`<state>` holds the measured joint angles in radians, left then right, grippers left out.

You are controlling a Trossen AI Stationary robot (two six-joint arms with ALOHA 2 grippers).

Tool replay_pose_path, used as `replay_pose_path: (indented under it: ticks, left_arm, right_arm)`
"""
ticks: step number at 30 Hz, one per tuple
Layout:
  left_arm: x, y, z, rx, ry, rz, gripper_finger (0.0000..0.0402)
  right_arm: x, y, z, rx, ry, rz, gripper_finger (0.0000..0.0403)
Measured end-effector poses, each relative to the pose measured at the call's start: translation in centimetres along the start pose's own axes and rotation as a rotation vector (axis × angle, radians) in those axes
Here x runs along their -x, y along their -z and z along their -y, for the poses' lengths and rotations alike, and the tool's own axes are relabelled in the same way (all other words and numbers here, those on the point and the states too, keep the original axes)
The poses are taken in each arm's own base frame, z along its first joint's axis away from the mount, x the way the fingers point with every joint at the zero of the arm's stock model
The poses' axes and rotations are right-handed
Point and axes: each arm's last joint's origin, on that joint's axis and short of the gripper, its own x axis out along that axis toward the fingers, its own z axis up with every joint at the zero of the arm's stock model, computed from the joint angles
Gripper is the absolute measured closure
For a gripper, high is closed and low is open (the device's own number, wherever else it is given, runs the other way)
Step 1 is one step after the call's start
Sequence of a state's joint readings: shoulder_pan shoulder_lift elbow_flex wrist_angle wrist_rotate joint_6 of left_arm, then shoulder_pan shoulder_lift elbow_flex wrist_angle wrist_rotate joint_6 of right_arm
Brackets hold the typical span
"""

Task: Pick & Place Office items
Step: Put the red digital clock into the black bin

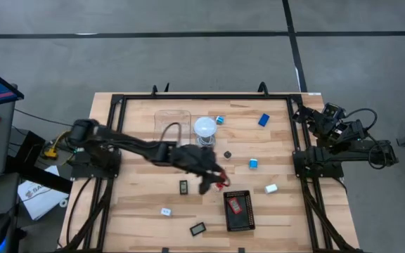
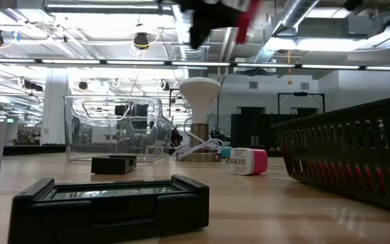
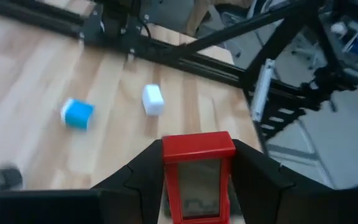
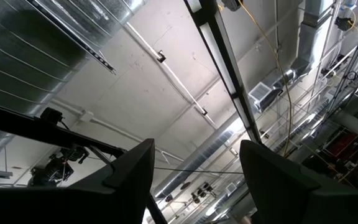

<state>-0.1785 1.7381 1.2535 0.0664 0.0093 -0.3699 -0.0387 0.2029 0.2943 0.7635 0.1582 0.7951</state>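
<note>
On the left of the wooden worktop [image 1: 139, 197] the left arm reached out toward the middle, its left gripper [image 1: 213, 181] raised above the boards just left of the black tray [image 1: 239, 221]. Its fingers [image 3: 135, 177] were closed on a flat red rectangle [image 3: 197, 177] with a pale window, pinched by its two long edges — a hold that would let it drop flat into the tray, which I judged to be the goal. The low view showed the same red piece high above the worktop.

Going left to right, the office items lay scattered. A small white tag [image 1: 166, 211] sat near the front, then a black rectangle [image 1: 183, 187] and another black rectangle [image 1: 198, 228] nearer the front edge. A clear plastic box [image 1: 172, 121] stood farther back, with a white lamp-like object [image 1: 204, 128] just beside it. Past these came a small dark round piece [image 1: 227, 153], and one red rectangle [image 1: 235, 204] already in the tray. Three blue blocks showed — one [image 1: 219, 119] by the lamp, one [image 1: 264, 120] far right, one [image 1: 254, 163] mid-right — and one white block [image 1: 271, 188].

The right gripper [image 1: 329, 116] waited folded at the right edge of the worktop, its fingers [image 4: 129, 174] spread apart and holding nothing.
</note>
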Motion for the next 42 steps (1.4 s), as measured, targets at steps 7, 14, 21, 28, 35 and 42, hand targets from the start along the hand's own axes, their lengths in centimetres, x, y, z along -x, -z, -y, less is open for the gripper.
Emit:
replay_pose_path:
  ticks: [7,14,21,28,35,42]
  left_arm:
    - [-5.2,-2.0,0.5,-0.097,-0.003,-0.007,0.0252]
    - [-8.5,0.3,1.3,-0.107,0.021,-0.076,0.0252]
    - [-10.4,3.7,3.2,-0.087,0.034,-0.124,0.0252]
    - [-11.4,6.1,4.8,-0.114,0.051,-0.16,0.0252]
    - [-11.4,5.7,4.3,-0.159,0.019,-0.132,0.0252]
    - [-11.5,5.3,3.3,-0.155,-0.002,-0.136,0.0239]
  right_arm:
    - [0.0,0.0,0.0,0.025,0.0,0.0,0.0175]
    - [0.0,0.0,0.0,0.052,0.0,0.0,0.0175]
    - [0.0,0.0,0.0,0.074,0.0,-0.001,0.0175]
    - [0.0,0.0,0.0,0.098,0.001,-0.001,0.0175]
    - [-0.1,0.2,0.2,0.112,0.011,-0.012,0.0175]
    - [-0.6,0.9,0.8,0.117,0.04,-0.044,0.0175]
